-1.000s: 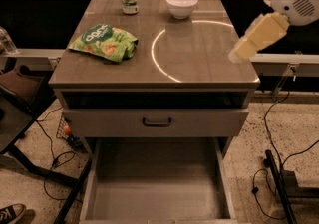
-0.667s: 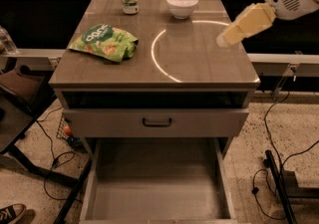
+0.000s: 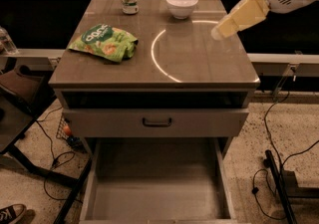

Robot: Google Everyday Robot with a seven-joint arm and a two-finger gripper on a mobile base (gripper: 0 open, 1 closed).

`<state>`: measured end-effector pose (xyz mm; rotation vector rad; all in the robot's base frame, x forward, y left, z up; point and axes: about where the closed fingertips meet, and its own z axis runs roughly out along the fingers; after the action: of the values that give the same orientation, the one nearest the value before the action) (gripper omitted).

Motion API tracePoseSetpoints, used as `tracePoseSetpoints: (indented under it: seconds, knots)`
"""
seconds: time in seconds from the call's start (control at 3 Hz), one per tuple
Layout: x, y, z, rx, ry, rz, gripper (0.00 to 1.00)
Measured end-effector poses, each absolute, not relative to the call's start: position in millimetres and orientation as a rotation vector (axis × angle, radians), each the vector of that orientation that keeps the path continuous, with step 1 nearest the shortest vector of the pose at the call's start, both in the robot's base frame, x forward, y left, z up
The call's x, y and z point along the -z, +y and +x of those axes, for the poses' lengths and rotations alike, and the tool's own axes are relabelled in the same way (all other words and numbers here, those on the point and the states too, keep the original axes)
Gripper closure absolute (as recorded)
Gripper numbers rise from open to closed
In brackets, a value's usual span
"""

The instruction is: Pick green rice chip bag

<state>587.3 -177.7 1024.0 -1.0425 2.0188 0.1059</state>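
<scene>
Pincer (image 3: 219, 31) farther inward over table (image 3: 204, 71); bag (image 3: 104, 42) unmoved.

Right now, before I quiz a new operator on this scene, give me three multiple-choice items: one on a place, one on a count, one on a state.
1. Where does the green rice chip bag lie?
A) left part of the tabletop
B) right part of it
C) on the floor

2. How many bowls stand on the tabletop?
A) one
B) two
C) three

3. The lower drawer is:
A) shut
B) pulled open
C) taken out

Answers:
1 A: the bag lies at the left, apart from the gripper, which is over the right side.
2 A: only the white bowl stands there, at the back.
3 B: its floor shows below the shut upper drawer.
</scene>
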Motion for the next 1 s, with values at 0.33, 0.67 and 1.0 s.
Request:
tracePoseSetpoints:
  seconds: [0.33,0.67,1.0]
  knots:
    - [-1036.4,-152.4,602.6,-0.113,1.993,-1.066,0.0]
    - [-1047.0,-115.2,631.1,-0.118,1.967,-1.11,0.0]
    - [-1049.1,-75.7,659.7,-0.139,1.938,-1.159,0.0]
